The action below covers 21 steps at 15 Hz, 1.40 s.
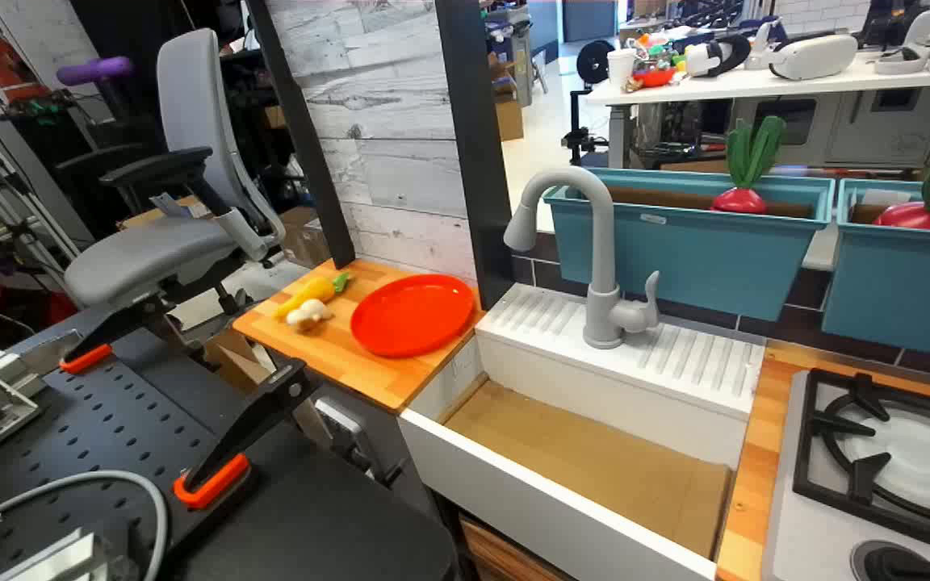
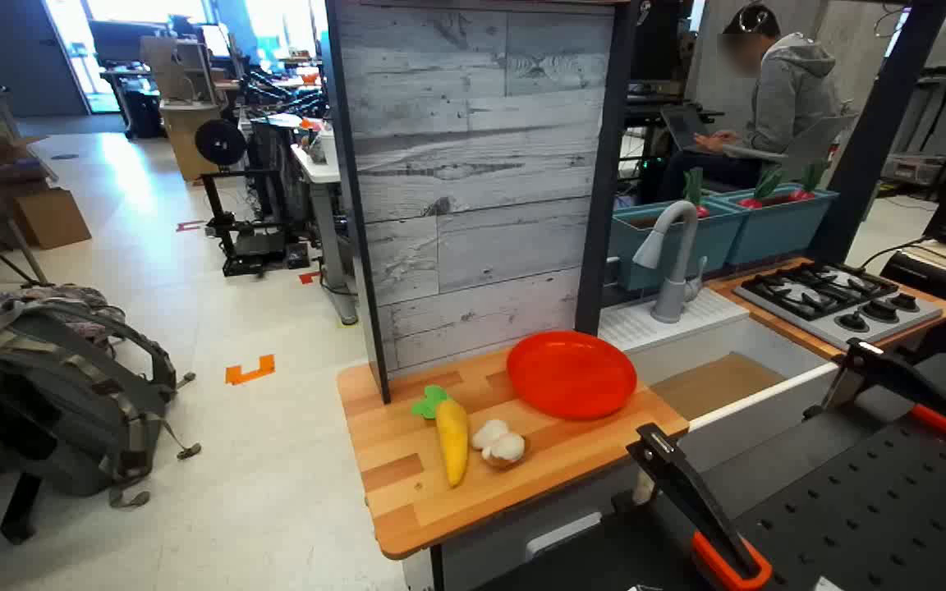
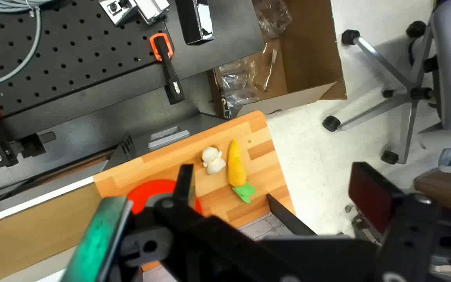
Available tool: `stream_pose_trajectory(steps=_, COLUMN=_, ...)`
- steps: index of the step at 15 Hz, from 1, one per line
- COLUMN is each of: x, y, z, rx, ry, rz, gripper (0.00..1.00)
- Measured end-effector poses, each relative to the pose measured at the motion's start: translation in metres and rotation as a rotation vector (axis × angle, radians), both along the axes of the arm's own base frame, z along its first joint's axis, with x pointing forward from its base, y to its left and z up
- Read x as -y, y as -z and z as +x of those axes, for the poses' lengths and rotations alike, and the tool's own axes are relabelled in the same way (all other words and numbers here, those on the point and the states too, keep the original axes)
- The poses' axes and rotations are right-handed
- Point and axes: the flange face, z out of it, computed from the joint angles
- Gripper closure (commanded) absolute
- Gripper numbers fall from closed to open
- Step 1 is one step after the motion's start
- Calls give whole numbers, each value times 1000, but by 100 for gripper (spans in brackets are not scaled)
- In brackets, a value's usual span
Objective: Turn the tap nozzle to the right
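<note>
The hand [image 3: 276, 185] is spread wide, holding nothing, maybe ready to grab. I see the yellow carrot [image 2: 453, 439] near the end edge of the bench [image 2: 407, 443], perhaps out of the way. Past the red plate [image 2: 571, 375], the tap nozzle [image 1: 603, 234] stands at the back edge, likely so it swings over the sink [image 1: 610, 395].

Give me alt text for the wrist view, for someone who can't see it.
An open black gripper spans the lower foreground; beyond it, a wooden counter holds a yellow toy carrot, a white lumpy item and a red plate, partly hidden. Part of a sink shows at lower left; the tap is not visible.
</note>
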Motion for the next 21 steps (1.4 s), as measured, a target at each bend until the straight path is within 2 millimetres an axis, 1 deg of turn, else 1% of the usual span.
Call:
stream_pose_trajectory(steps=11, x=0, y=0, z=0, rx=0, ry=0, rz=0, gripper=0)
stream_pose_trajectory(steps=14, x=3, y=1, z=6, rx=33, ry=16, rz=1, gripper=0)
stream_pose_trajectory(steps=17, x=18, y=8, z=20, rx=69, ry=65, rz=1, gripper=0)
stream_pose_trajectory(steps=21, x=50, y=25, z=45, rx=117, ry=157, rz=-3, gripper=0)
